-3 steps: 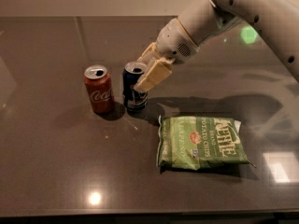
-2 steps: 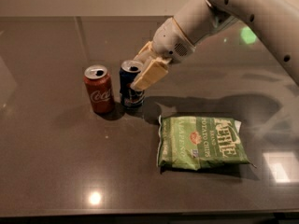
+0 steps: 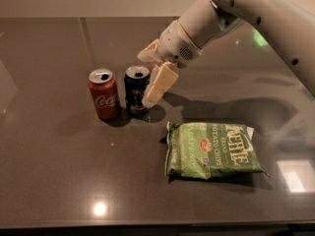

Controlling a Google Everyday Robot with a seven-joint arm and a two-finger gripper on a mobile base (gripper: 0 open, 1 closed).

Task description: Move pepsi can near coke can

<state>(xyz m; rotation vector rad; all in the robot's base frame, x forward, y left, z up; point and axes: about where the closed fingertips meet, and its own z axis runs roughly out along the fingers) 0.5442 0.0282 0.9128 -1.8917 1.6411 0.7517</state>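
The dark blue pepsi can [image 3: 134, 93] stands upright on the dark table, just right of the red coke can [image 3: 104, 93], with a narrow gap between them. My gripper [image 3: 144, 80] reaches in from the upper right and straddles the pepsi can. One finger [image 3: 158, 82] lies against the can's front right side and the other sits behind its top. The gripper is open, and the can's base rests on the table.
A green bag of potato chips [image 3: 212, 149] lies flat to the right front of the cans. The white arm [image 3: 256, 14] spans the upper right. The dark glossy tabletop [image 3: 59, 171] ends at its front edge near the bottom.
The gripper has opened, and the pepsi can has shifted slightly left, narrowing the gap to the coke can. Since the last earlier frame it has hardly moved.
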